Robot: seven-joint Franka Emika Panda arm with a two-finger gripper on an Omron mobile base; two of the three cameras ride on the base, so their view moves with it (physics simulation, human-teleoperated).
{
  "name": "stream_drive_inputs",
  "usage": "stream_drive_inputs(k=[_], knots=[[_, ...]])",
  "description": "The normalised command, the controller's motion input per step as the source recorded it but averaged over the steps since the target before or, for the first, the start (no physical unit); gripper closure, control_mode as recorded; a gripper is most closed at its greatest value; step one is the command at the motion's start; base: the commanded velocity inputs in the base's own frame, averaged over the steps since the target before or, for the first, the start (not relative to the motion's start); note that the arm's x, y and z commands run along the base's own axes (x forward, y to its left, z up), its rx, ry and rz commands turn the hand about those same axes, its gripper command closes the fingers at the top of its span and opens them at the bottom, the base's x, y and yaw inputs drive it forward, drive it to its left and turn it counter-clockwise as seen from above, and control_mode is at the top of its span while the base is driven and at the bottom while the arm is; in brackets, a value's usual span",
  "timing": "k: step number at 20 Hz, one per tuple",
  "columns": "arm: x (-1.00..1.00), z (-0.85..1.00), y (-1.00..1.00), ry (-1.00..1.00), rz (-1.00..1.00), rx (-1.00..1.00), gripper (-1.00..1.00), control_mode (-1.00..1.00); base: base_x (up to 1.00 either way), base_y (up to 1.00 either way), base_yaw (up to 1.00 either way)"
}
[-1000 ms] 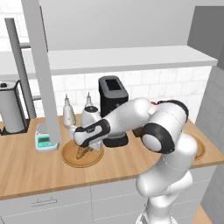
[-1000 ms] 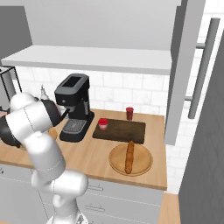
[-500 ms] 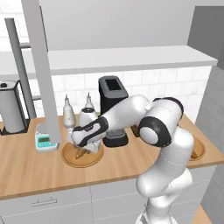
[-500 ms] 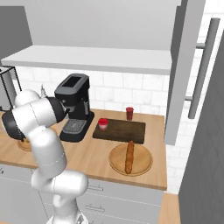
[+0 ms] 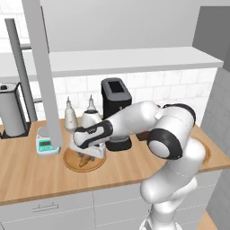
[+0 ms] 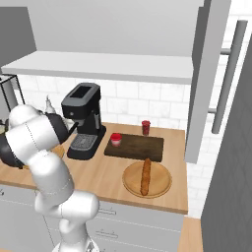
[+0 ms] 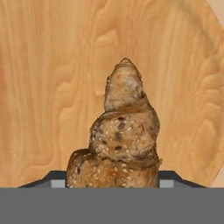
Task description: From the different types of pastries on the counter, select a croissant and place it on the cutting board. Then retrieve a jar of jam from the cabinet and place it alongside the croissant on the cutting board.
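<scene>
Lower left of the left base view: the gripper (image 5: 85,155) is down over the croissant (image 5: 84,159) on a round plate (image 5: 72,164). In the hand view the croissant (image 7: 122,140) rises from bottom centre with a fingertip (image 7: 57,179) on each side; whether they touch it I cannot tell. It looks light, flaky and easily crushed, so a gentle pinch across its thick middle would suit. The board (image 6: 135,147) lies centre of the right base view, the jar (image 6: 115,140) at its left end.
</scene>
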Motion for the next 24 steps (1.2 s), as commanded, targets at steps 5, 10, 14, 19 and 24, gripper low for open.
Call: stream_drive_inputs(k=[5,10,14,19,24], knots=[[-0.04,0.26,-0.33,0.00,0.03,0.00,1.00,-1.00,0.00,0.00,0.00],[-0.04,0.69,-0.12,0.00,0.04,-0.01,1.00,-1.00,0.00,0.00,0.00],[-0.36,0.36,0.00,0.05,0.00,0.00,1.00,-1.00,0.00,0.00,0.00],[-0.60,0.14,-0.12,0.07,0.01,-0.02,1.00,-1.00,0.00,0.00,0.00],[-0.68,0.18,-0.67,0.07,0.00,-0.05,1.00,-1.00,0.00,0.00,0.00]])
